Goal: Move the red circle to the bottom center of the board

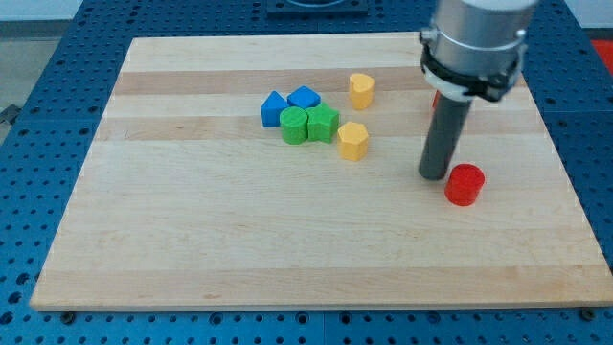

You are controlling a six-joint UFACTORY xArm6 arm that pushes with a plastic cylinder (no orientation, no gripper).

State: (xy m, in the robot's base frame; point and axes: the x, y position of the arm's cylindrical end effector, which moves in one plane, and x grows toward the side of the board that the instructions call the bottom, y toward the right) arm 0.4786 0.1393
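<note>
The red circle point(465, 184) is a short red cylinder on the wooden board point(239, 249), at the view's right, a little below mid-height. My tip point(434, 176) rests on the board just left of the red circle, close to it or touching its left side. A second red block point(437, 100) peeks out behind the rod, mostly hidden.
A cluster sits at the upper middle: a blue triangle point(273, 108), a blue block point(305, 97), two green blocks point(294, 125) point(323, 124). A yellow block point(352, 141) lies right of them and another yellow block point(361, 90) above. The board's right edge is near the red circle.
</note>
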